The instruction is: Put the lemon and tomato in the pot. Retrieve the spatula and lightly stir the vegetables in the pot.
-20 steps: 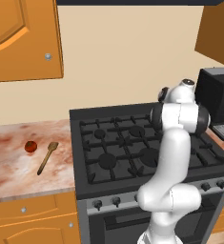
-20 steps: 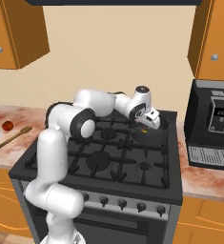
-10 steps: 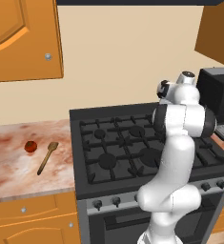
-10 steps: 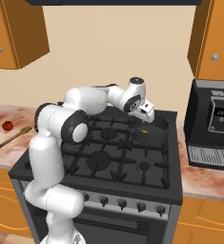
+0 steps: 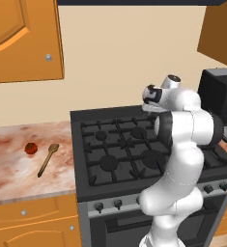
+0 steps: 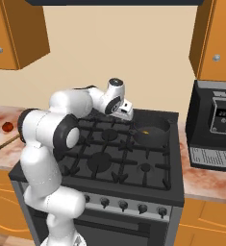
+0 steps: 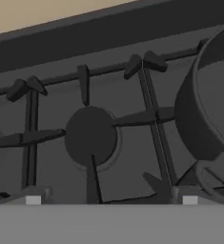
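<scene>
1. A plain beige wall (image 5: pixel 115 62) runs behind the cooking area.
2. A black gas stove (image 6: pixel 109 158) with dark grates and round burners stands in the middle; a row of knobs (image 6: pixel 123 205) lines its front, above an oven door (image 5: pixel 120 226).
3. Reddish-brown marbled tabletop (image 5: pixel 13 164) lies on either side of the stove.
4. Orange wooden wall cabinets (image 5: pixel 18 38) with small round knobs hang at upper left and upper right (image 6: pixel 215 38).
5. Matching orange base cabinets (image 5: pixel 33 222) sit under the tabletop.
6. A black coffee machine (image 6: pixel 215 122) stands on the tabletop right of the stove.
7. A dark hood edge (image 6: pixel 114 2) spans the top.
</scene>
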### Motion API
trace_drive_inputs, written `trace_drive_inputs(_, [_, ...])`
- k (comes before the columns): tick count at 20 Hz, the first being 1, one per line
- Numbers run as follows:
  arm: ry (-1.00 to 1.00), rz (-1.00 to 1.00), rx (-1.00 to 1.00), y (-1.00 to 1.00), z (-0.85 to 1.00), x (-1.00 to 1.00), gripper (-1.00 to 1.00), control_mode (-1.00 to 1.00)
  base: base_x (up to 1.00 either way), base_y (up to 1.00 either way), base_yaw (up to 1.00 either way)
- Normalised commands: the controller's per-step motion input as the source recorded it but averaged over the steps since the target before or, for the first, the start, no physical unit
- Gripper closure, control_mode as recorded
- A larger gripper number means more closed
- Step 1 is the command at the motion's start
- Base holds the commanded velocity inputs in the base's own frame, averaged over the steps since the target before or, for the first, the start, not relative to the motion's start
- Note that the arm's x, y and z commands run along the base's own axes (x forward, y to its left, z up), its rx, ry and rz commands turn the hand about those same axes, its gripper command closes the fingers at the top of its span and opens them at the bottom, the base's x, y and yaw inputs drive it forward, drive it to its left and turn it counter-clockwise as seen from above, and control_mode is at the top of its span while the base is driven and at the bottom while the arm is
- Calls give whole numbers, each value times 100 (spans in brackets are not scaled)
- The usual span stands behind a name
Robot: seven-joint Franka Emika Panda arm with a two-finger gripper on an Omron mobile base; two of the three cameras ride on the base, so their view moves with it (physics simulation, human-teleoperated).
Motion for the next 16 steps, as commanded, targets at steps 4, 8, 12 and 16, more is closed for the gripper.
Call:
trace_drive_inputs(4, [0,30,0,98,1,-13,-100,-100,0,0,0])
trace_drive_inputs(8, [0,20,0,75,10,-80,-100,-100,0,0,0])
trace_drive_inputs(12, [0,21,-1,89,0,-49,-100,-100,0,0,0])
trace_drive_inputs(16, [-4,20,-3,99,0,-22,-100,-100,0,0,0])
